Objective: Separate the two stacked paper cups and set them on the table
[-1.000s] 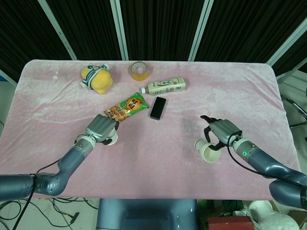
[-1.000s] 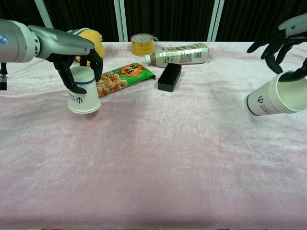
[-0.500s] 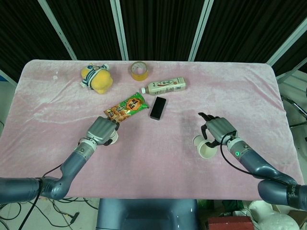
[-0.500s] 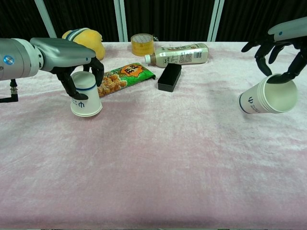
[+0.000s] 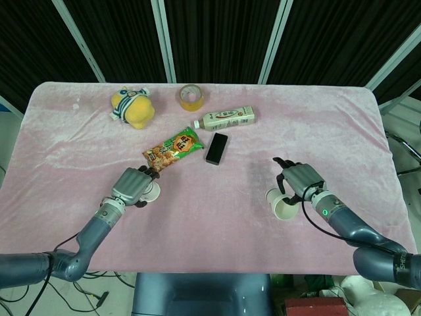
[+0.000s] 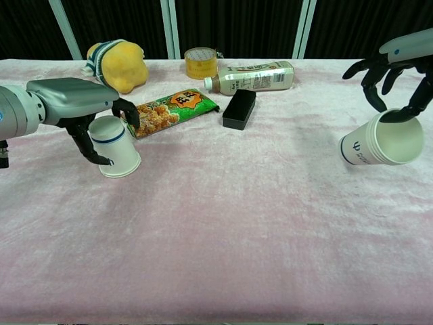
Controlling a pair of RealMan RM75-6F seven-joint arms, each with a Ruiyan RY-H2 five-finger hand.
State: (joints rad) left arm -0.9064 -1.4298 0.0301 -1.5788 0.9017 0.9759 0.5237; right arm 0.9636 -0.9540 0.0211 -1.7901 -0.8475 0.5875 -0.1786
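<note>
One white paper cup (image 6: 116, 147) stands mouth down and a little tilted on the pink cloth at the left; it also shows as the cup (image 5: 152, 192) in the head view. My left hand (image 6: 73, 110) reaches around it, thumb low on its near side and fingers (image 6: 128, 114) by its base. The second paper cup (image 6: 380, 143) hangs tilted above the cloth at the right, mouth toward the chest camera. My right hand (image 6: 396, 74) pinches its rim with the other fingers spread. From the head view, that cup (image 5: 281, 205) sits just in front of the right hand (image 5: 300, 179).
A snack bag (image 5: 173, 147) lies right behind the left cup. A black box (image 5: 217, 148), a bottle on its side (image 5: 227, 118), a tape roll (image 5: 190, 97) and a yellow plush toy (image 5: 132, 107) sit further back. The table's front edge (image 5: 210, 271) is near both arms.
My left hand has drawn back to the left, uncovering the base of the upturned cup. The right hand shifted slightly right with its cup, still tilted.
</note>
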